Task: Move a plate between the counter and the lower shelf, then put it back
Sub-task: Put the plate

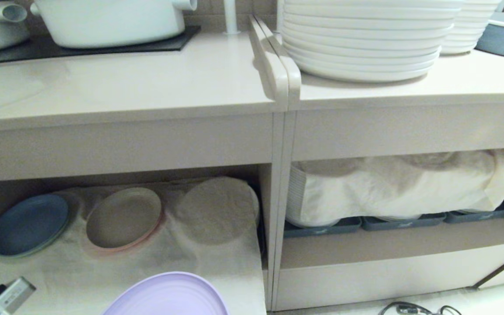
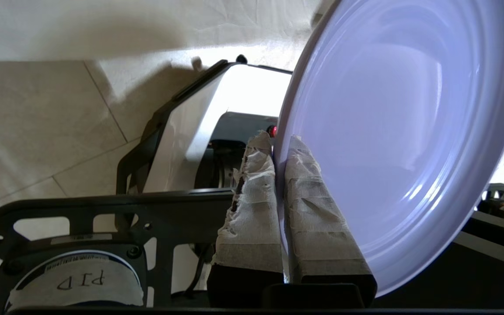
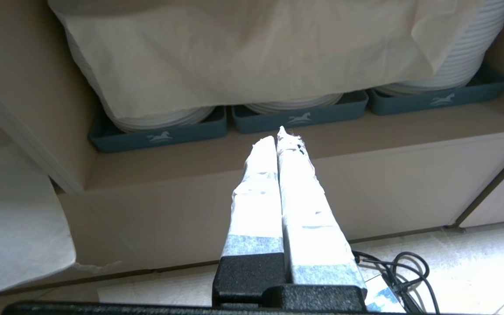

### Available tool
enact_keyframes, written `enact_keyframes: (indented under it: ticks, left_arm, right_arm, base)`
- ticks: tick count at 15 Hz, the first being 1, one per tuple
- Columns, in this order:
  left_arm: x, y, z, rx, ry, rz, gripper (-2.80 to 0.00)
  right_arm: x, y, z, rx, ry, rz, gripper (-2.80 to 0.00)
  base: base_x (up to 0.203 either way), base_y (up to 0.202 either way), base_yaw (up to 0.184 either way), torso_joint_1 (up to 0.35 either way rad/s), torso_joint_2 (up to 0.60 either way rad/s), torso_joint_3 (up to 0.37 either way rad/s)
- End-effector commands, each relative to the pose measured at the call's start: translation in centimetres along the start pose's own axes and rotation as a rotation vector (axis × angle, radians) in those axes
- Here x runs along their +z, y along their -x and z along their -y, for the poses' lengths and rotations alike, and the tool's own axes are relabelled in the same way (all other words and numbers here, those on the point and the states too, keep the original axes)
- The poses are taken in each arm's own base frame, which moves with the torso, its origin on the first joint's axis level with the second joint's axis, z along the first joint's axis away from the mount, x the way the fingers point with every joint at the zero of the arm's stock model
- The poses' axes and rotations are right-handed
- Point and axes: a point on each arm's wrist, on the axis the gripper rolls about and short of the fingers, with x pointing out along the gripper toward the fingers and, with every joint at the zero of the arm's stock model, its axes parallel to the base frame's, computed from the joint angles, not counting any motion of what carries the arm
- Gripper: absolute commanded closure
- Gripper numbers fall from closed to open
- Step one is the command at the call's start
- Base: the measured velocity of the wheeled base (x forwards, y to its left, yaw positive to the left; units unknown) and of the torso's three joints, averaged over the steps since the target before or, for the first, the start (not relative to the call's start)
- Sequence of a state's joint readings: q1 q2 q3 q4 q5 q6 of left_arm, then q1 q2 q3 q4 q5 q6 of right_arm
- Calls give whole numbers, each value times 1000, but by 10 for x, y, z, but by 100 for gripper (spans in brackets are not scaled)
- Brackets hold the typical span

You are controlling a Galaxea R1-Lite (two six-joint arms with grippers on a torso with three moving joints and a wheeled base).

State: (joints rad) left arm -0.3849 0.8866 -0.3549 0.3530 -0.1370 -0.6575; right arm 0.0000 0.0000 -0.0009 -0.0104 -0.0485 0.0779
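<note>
The round glossy lilac-purple plate [image 2: 400, 131], pinched at its rim by the left hand [image 2: 278, 144], hangs before the cloth-draped beige lower shelf [image 1: 155, 262], below the smooth beige worktop [image 1: 147, 83]. The right hand [image 3: 280, 133], closed and empty, faces grey-blue trays [image 3: 300, 119].

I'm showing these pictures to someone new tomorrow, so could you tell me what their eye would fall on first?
Most striking is the lilac plate, pinched at its rim by the left gripper and held in front of the cloth-draped lower shelf. Next comes the tall stack of white plates on the adjoining worktop, to the right of the counter. The right gripper hangs shut before the grey-blue trays.
</note>
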Motion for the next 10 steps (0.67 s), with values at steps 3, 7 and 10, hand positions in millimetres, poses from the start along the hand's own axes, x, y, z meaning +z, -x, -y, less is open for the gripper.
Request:
enact_keyframes:
  ticks: [3,7,10]
  left_arm:
    - [0,0,0,1,2,-4,0]
    - [0,0,0,0,2,-6,0]
    - [0,-1,0,1,3,-10,0]
  right_arm:
    - [0,0,0,0,-1,1,0]
    - [0,0,0,1,-2,1,0]
    - [0,0,0,0,-2,0,0]
  base:
    - [0,0,0,171,-463,-282]
    - [0,0,0,190,-474,-280]
    - [0,0,0,211,-492,-277]
